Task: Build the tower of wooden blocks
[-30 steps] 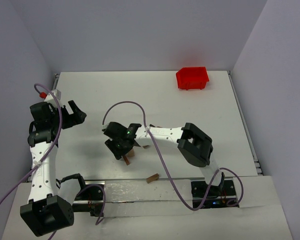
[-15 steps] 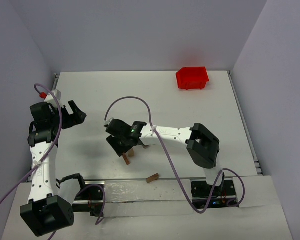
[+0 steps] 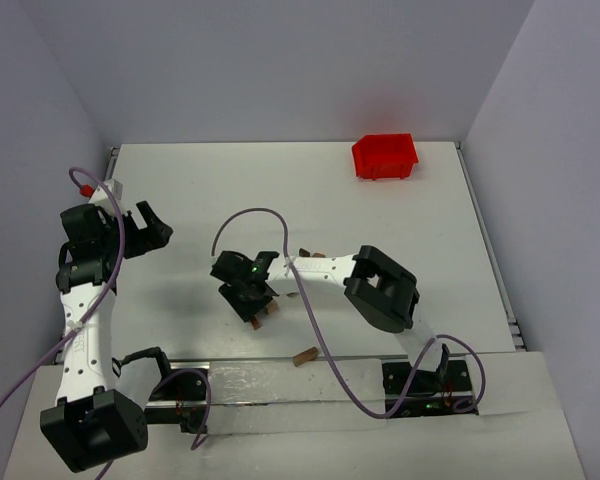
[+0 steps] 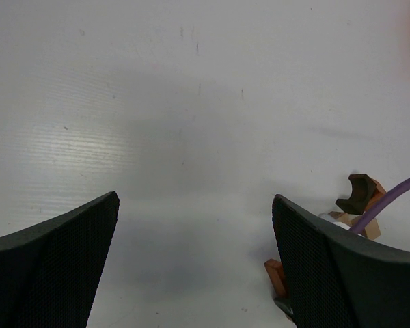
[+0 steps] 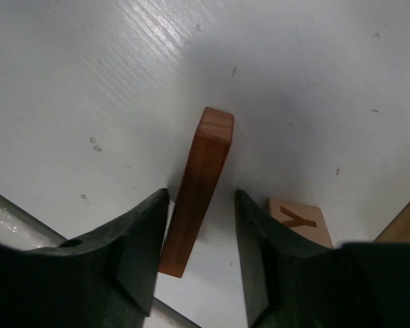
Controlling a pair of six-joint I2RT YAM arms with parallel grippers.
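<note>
My right gripper point(image 3: 252, 305) is low over the table at centre-left. In the right wrist view its jaws point(image 5: 199, 205) stand around a reddish-brown wooden bar point(image 5: 199, 179). The bar leans on the left finger point(image 5: 140, 239), and a gap shows at the right finger, so the gripper is open. A tan cube with a Y mark point(image 5: 297, 220) lies just right of it. In the top view the bar point(image 3: 256, 321) pokes out below the gripper. More blocks lie behind the arm point(image 3: 311, 254), and one bar lies near the front edge point(image 3: 304, 355). No stacked tower shows. My left gripper point(image 3: 158, 226) is open and empty.
A red bin point(image 3: 384, 156) stands at the back right. In the left wrist view point(image 4: 195, 260), a dark arch block point(image 4: 359, 193), a brown block point(image 4: 275, 275) and the purple cable point(image 4: 389, 198) show at the right. A metal rail point(image 3: 260, 385) runs along the front edge.
The right arm's elbow swung out to the right, then back left. Its gripper stayed over the bar at about the same spot. The left arm has not moved.
</note>
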